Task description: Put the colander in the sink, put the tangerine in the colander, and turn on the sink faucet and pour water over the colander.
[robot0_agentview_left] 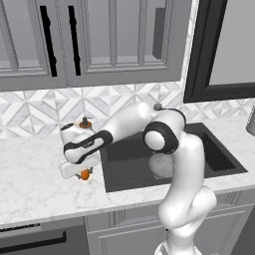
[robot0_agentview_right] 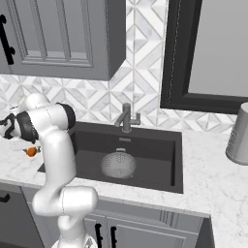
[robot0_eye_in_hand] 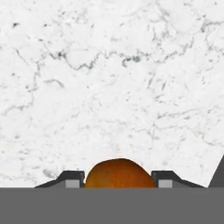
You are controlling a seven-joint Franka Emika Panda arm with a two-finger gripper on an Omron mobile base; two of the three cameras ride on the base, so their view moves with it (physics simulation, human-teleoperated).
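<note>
The tangerine [robot0_eye_in_hand: 119, 173] lies on the white marble counter left of the sink [robot0_agentview_right: 160, 155], between my two fingertips in the hand view. My gripper [robot0_eye_in_hand: 119, 181] is lowered over it, and both finger pads [robot0_eye_in_hand: 74, 180] touch its sides. The left base view shows the same fruit [robot0_agentview_left: 85, 174] peeking out under my hand [robot0_agentview_left: 79, 167], and it is a small orange spot [robot0_agentview_right: 31, 151] in the right base view. The grey colander [robot0_agentview_right: 118, 164] sits upright on the sink floor, partly behind my arm [robot0_agentview_left: 160, 167]. Behind the basin stands the faucet [robot0_agentview_right: 127, 117], with no water running.
A grey metal canister [robot0_agentview_right: 240, 135] stands on the counter right of the sink. Dark cabinets [robot0_agentview_left: 89, 40] hang above the counter, and a dark window frame [robot0_agentview_right: 203, 53] is behind the sink. My own arm [robot0_agentview_left: 164, 139] arches over the sink's left side.
</note>
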